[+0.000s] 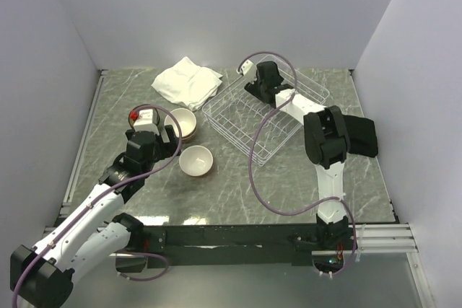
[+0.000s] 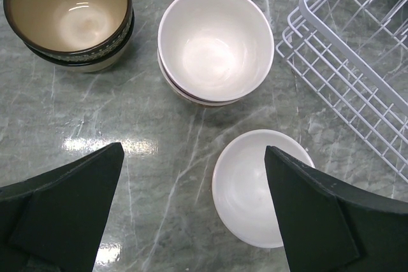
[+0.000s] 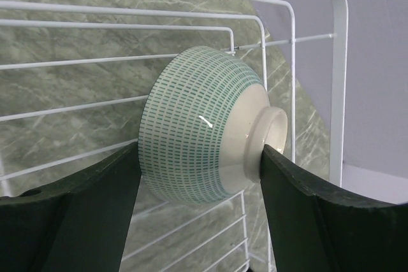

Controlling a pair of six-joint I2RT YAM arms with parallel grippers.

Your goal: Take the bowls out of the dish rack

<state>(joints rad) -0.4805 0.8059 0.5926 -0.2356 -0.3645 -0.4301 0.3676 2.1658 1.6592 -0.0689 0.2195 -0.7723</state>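
Note:
The white wire dish rack [image 1: 238,124] sits at the back right of the table. My right gripper [image 1: 261,84] reaches into its far end. In the right wrist view it [image 3: 201,151] is shut on a green-dashed white bowl [image 3: 197,125] lying on its side, one finger at the rim and the other at the foot ring. The rack's wires [image 3: 293,42] run behind the bowl. My left gripper [image 2: 194,214] hangs open above the table, next to a small white bowl [image 2: 248,186]. A stack of white bowls [image 2: 215,42] and a dark-rimmed brown bowl stack [image 2: 69,14] stand beyond it.
A folded white cloth [image 1: 186,81] lies at the back, left of the rack. A black cloth [image 1: 361,135] lies right of the rack, beside the right arm. The rack's near corner [image 2: 357,62] is close to the unloaded bowls. Grey walls enclose the table.

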